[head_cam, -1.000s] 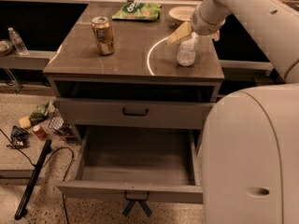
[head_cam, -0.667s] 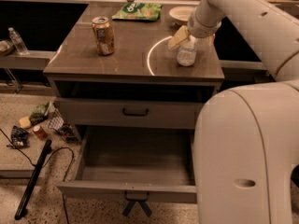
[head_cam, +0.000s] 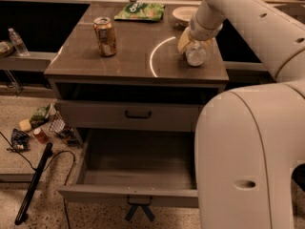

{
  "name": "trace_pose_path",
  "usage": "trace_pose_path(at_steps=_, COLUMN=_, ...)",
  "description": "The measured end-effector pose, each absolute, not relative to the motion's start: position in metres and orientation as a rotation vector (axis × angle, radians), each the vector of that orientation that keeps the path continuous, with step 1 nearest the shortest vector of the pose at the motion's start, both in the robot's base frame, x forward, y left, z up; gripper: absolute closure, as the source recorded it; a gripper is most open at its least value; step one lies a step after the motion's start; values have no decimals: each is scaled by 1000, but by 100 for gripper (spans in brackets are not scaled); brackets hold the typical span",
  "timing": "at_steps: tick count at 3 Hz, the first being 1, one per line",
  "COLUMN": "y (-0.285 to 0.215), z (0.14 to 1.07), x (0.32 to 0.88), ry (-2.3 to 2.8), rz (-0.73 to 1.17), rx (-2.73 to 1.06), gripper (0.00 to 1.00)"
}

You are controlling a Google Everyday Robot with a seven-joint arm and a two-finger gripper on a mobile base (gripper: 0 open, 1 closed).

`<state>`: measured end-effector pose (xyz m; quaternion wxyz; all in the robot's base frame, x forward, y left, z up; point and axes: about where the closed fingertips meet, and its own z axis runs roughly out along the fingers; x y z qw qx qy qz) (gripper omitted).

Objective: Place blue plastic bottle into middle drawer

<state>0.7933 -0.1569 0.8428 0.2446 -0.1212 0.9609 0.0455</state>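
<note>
The blue plastic bottle (head_cam: 196, 54), clear and crinkled, lies on the brown counter (head_cam: 133, 56) near its right edge. My gripper (head_cam: 189, 41) is down on the bottle's far end, at the end of the white arm that comes in from the upper right. The middle drawer (head_cam: 125, 195) stands pulled open at the bottom and holds nothing. Crossed dark-blue ribbon tails (head_cam: 139, 211) hang from its front. The arm's large white body hides the drawer's right side.
A soda can (head_cam: 105, 30) stands on the counter's left part. A green chip bag (head_cam: 140, 11) and a pale bowl (head_cam: 185, 14) sit at the back. The upper drawer with a plain black handle (head_cam: 138, 114) is closed. A small clear bottle (head_cam: 18, 42) stands far left. Litter (head_cam: 43, 128) and a black stick (head_cam: 33, 185) lie on the floor.
The arm's white body has grown larger and moved left in the view. The gripper and bottle have shifted slightly right on the counter, away from the can.
</note>
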Motion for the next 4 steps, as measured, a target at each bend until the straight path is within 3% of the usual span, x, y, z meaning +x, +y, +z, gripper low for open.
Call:
trace_pose_path(at_steps=1, y=-157, z=843, x=793, ry=2624, rz=124, rx=-331, gripper=88)
trace_pose_path(at_steps=2, y=-159, z=859, x=763, ry=2573, rz=218, rx=-473, gripper=100)
trace_pose_path(at_steps=3, y=-165, z=888, x=672, ry=2455, rz=500, rx=-670, gripper=100)
trace_pose_path(at_steps=4, y=-158, z=897, x=629, ry=2353, rz=768, rx=-862, gripper=100)
